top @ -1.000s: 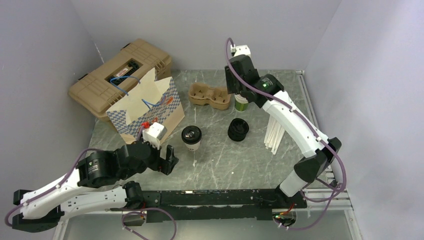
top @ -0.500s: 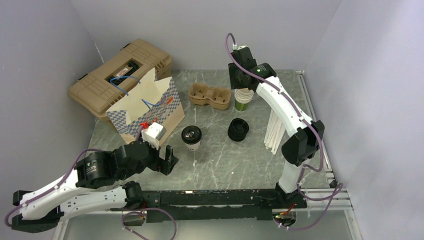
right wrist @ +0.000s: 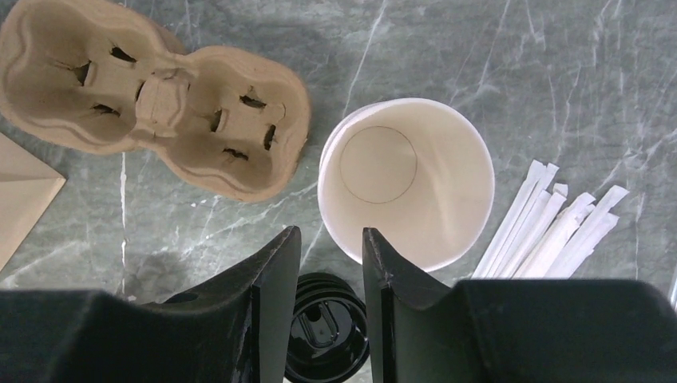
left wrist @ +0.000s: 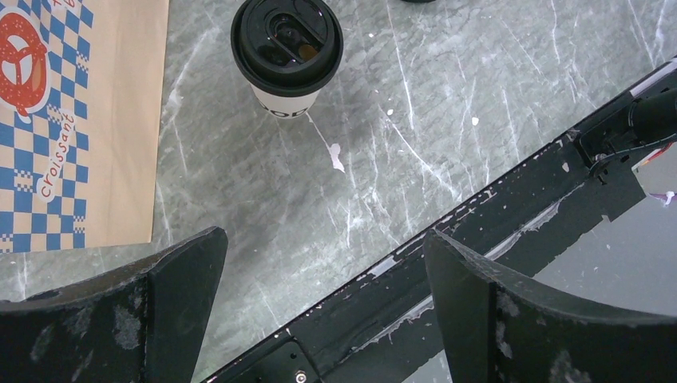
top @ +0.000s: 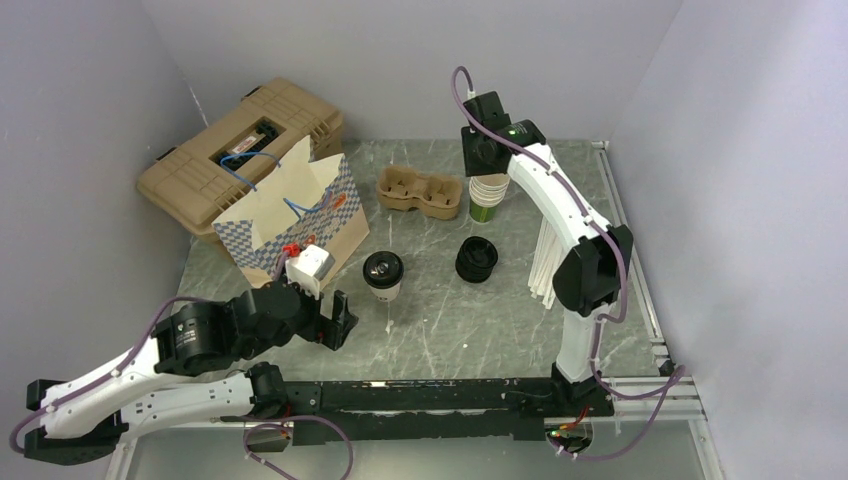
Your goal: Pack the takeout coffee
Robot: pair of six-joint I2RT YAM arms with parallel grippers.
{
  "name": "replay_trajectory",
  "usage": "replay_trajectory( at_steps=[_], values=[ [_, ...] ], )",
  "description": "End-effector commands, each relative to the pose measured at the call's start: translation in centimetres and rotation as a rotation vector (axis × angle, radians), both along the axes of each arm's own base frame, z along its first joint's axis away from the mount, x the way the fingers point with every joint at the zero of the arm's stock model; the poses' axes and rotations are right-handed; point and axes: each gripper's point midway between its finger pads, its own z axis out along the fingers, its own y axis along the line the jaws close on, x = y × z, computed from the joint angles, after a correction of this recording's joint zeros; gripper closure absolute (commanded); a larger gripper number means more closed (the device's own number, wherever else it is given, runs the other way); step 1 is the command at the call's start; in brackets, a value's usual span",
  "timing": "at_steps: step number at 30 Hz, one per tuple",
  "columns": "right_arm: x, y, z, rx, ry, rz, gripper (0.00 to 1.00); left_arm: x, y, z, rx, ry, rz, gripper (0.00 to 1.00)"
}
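Grey marbled bench (top: 450, 320) filled the floor of a pale-walled enclosure, with both of my arms bolted along its near edge. At the far left sat a tan hard case (top: 215, 160). Against it leaned a blue-checked paper bag (top: 300, 215), its mouth gaping toward the overhead camera.

My left end effector (left wrist: 323, 247) hung well above the near left of the bench, released, jaws spread wide, holding nothing. My right end effector (right wrist: 329, 239) hovered at the far side above the stack of lidless cups (right wrist: 407, 179). Its jaws stood only a narrow gap apart, with nothing between them.

Beside that stack lay a cardboard cup carrier (right wrist: 152, 104) to the left and a fan of wrapped straws (right wrist: 551, 231) to the right. A stack of black lids (top: 477, 258) sat nearer to me.

Smallest was the takeout coffee (left wrist: 287, 44): a pale cup, lid on, upright in mid-bench, just beside the bag and ahead of my left jaws, well apart from them.

I judged the packing not yet begun; my left arm was staying still while my right worked at the stack of lidless cups. Next, my left arm would need to reach forward, straddle the cup below its lid, close gently enough not to crush the paper wall, then lift it level and lower it through the bag's mouth.
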Motion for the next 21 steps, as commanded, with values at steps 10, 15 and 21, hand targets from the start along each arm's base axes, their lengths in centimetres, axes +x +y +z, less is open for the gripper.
replay_trajectory(
  at_steps=[10,15,21],
  values=[
    [1.7,0.1,0.7,0.024,-0.020,-0.002,0.64,0.4,-0.5,0.0,0.011,-0.007,-0.001,0.00],
    [2.2,0.0,0.5,0.022,-0.013,-0.007,0.67,0.3,-0.6,0.0,0.011,-0.007,-0.003,0.01],
    [2.3,0.2,-0.3,0.025,0.004,-0.001,0.68,0.3,-0.6,0.0,0.014,-0.006,-0.004,0.01]
  ],
)
